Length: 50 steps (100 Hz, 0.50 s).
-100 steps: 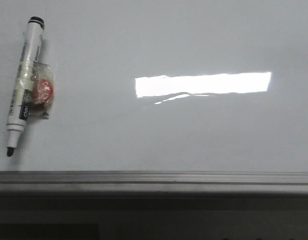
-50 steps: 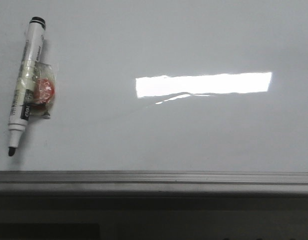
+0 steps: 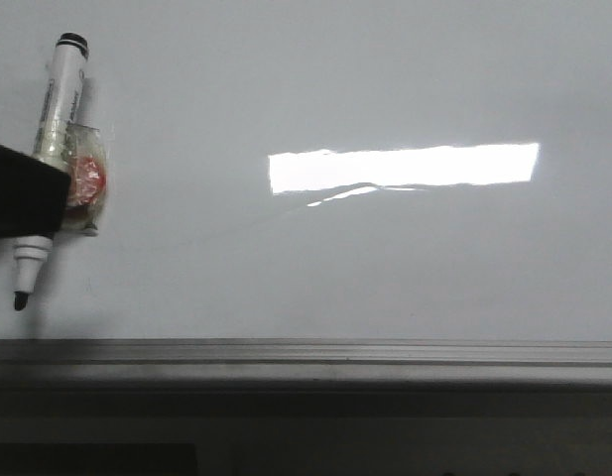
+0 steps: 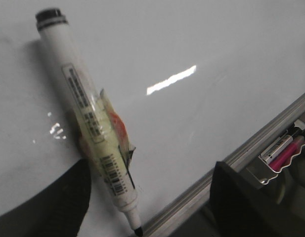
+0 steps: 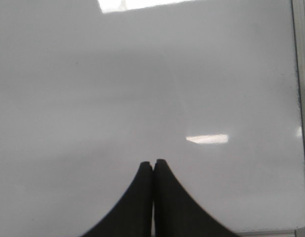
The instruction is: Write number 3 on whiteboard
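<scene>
The whiteboard [image 3: 315,268] is glossy pale grey with a grey frame strip [image 3: 306,352] along its near edge. No number 3 shows on it. A white marker pen [image 3: 60,99], black tip uncapped and with tape and a red-orange scrap on its barrel, lies on the board at the far left. My left gripper [image 4: 151,167] is open above the marker's [image 4: 88,123] tip end, and the barrel lies close to one finger. A dark part of this gripper covers the lower barrel in the front view [image 3: 23,193]. My right gripper [image 5: 152,163] is shut and empty over bare board [image 5: 142,79].
A bright rectangular glare patch [image 3: 405,167] sits mid-board. Beyond the frame strip [image 4: 231,160] in the left wrist view, a pen tray [image 4: 285,150] holds a pink marker and others. The board's corner and side frame [image 5: 303,98] show in the right wrist view.
A dark part of my left gripper has come into the front view from the left and now covers the marker's lower barrel. The marker has stayed put.
</scene>
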Each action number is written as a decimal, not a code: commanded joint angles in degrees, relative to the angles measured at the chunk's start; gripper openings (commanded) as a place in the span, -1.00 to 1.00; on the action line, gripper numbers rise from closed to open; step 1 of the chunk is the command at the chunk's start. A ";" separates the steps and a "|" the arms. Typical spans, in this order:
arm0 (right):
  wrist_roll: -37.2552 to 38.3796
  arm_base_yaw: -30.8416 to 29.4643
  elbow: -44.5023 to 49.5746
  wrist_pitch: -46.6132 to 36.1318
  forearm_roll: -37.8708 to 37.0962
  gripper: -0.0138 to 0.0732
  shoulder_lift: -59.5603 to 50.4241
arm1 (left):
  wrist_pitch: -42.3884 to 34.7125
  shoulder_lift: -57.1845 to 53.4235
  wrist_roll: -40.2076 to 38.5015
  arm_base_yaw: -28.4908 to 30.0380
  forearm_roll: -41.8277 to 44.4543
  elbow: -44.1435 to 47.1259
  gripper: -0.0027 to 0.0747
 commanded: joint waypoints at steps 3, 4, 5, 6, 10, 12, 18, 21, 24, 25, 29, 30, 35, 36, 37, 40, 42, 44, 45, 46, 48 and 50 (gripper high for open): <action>0.03 -0.27 -2.11 -4.02 0.10 -0.81 1.08 | -5.33 1.50 -0.50 -0.59 -4.44 -1.61 0.29; 0.03 -0.27 -2.11 -4.02 0.10 -0.81 1.08 | -5.45 1.58 -0.50 -0.59 -4.54 -1.61 0.29; 0.03 -0.27 -2.11 -4.02 0.10 -0.81 1.08 | -5.71 1.67 -0.50 -0.59 -4.53 -1.61 0.29; 0.03 -0.27 -2.11 -4.02 0.10 -0.81 1.08 | -5.84 1.63 -0.50 -0.59 -4.53 -1.61 0.29; 0.03 -0.27 -2.11 -4.12 0.10 -0.81 1.08 | -6.50 2.11 -0.50 -0.59 -4.53 -1.61 0.29; 0.03 -0.27 -2.11 -4.12 0.10 -0.81 1.08 | -6.87 2.47 -0.50 -0.44 -4.53 -1.61 0.29; 0.03 -0.27 -2.11 -4.23 0.10 -0.81 1.08 | -7.68 3.46 -0.50 -0.01 -4.57 -1.61 0.29; 0.03 -0.27 -2.11 -4.23 0.10 -0.81 1.08 | -7.82 3.91 -0.50 0.44 -4.57 -1.61 0.29; 0.03 -0.27 -2.11 -4.23 0.10 -0.81 1.08 | -7.82 4.54 -0.50 0.87 -4.57 -1.61 0.29; 0.03 -0.27 -2.11 -4.23 0.10 -0.81 1.08 | -7.82 4.70 -0.50 0.98 -4.57 -1.61 0.29; 0.03 -0.27 -2.11 -4.23 0.10 -0.81 1.08 | -7.82 5.68 -0.50 1.82 -4.57 -1.61 0.29; 0.03 -0.27 -2.11 -4.23 0.10 -0.81 1.08 | -7.82 5.87 -0.50 1.96 -4.66 -1.61 0.29; 0.03 -0.27 -2.11 -4.23 0.10 -0.81 1.08 | -7.82 7.20 -0.50 3.07 -4.66 -1.61 0.25; 0.03 -0.27 -2.11 -4.23 0.10 -0.81 1.08 | -7.82 7.59 -0.50 3.20 -4.66 -1.61 0.23; 0.03 -0.27 -2.11 -4.23 0.10 -0.81 1.08 | -7.82 7.78 -0.50 3.32 -4.66 -1.61 0.22; 0.03 -0.27 -2.11 -4.13 0.10 -0.81 1.08 | -7.82 8.81 -0.50 3.96 -4.82 -1.61 0.16; 0.03 -0.27 -2.11 -4.16 0.10 -0.81 1.08 | -7.82 9.20 -0.50 4.21 -5.16 -1.61 0.10; 0.03 -0.27 -2.11 -4.16 0.10 -0.81 1.08 | -7.82 9.78 -0.50 4.53 -5.53 -1.61 0.03; 0.03 -0.27 -2.11 -4.16 0.10 -0.81 1.08 | -7.82 10.16 -0.50 4.77 -5.91 -1.61 0.01; 0.03 -0.27 -2.11 -4.27 0.10 -0.81 1.08 | -7.82 10.34 -0.50 4.89 -6.06 -1.61 -0.05; 0.03 -0.27 -2.11 -4.27 0.10 -0.81 1.08 | -7.82 10.89 -0.50 5.11 -6.59 -1.61 -0.14; 0.03 -0.27 -2.11 -4.27 0.10 -0.81 1.08 | -7.82 11.36 -0.50 5.43 -6.86 -1.61 -0.23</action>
